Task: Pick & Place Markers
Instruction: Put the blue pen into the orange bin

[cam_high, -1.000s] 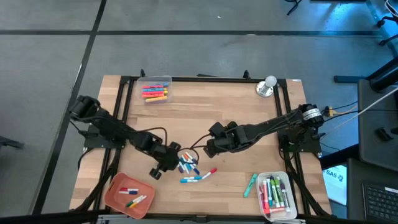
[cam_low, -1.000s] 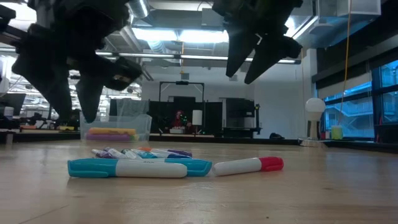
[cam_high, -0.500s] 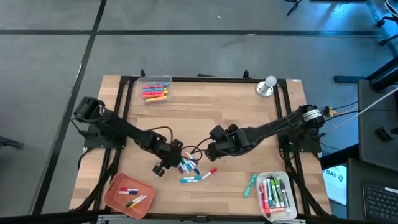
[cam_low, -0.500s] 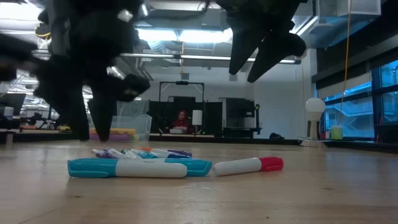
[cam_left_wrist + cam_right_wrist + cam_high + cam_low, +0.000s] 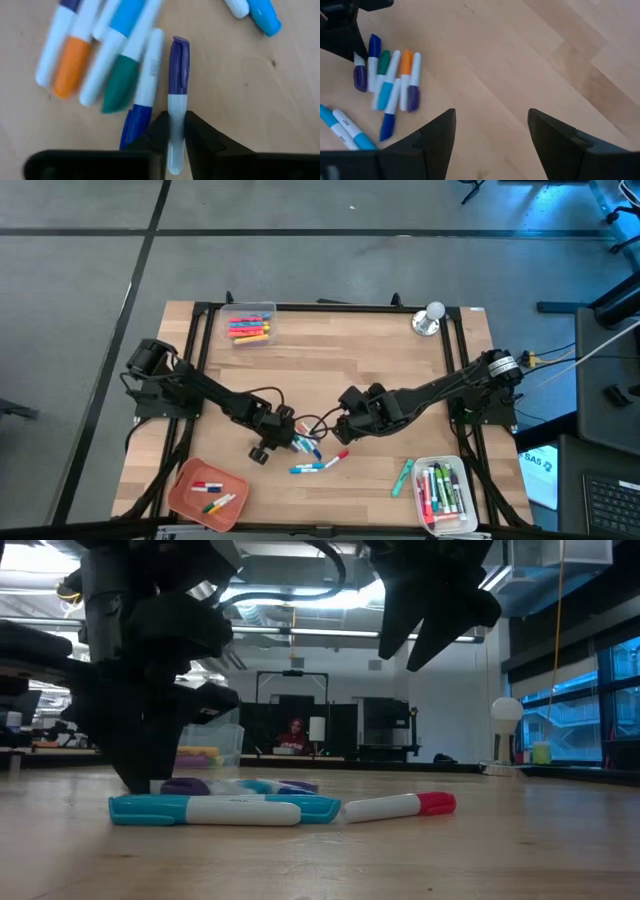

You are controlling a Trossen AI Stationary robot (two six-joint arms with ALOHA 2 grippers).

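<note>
Left wrist view: left gripper (image 5: 176,135) down at table centre, fingers pinching purple-capped marker (image 5: 176,100) at the edge of the loose marker cluster (image 5: 305,446). Right gripper (image 5: 338,428) hovering just beside the cluster, fingers (image 5: 437,137) spread wide, holding nothing.

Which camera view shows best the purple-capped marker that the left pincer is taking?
The left wrist view: the purple-capped marker lies between the left pincer fingers. The right wrist view shows it small beside the pile; the high view hardly shows it; the low view shows only its cap.
</note>
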